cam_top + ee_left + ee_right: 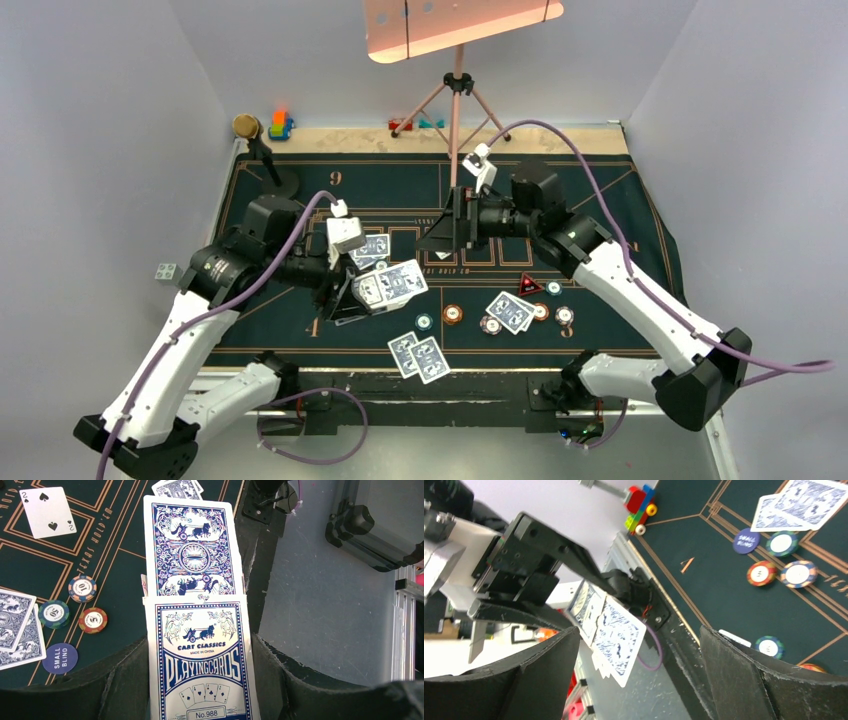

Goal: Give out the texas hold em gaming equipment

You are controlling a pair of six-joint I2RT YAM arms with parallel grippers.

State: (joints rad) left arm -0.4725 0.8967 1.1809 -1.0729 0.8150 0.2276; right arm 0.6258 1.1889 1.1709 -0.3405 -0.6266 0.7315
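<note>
Left gripper [346,298] is sitting left of centre in the top view, clamping tight on the card box [200,670]. A stack of blue-backed cards [192,545] is sticking out of the box's far end.

In the left wrist view, a two of spades [47,511] is lying face up at upper left on the green felt [400,190], with a small blind disc [60,658] resting at lower left.

In the top view, lower centre, a face-down card pair [418,357] is lying near the felt's near edge, with a teal chip [424,322] and an orange chip [453,314] sitting just above.

Right gripper [639,650] is hovering at centre, jaws gaping wide, gripping nothing.

Further right, the red-black triangular marker [529,285] is sitting just above another card pair [510,312].
</note>
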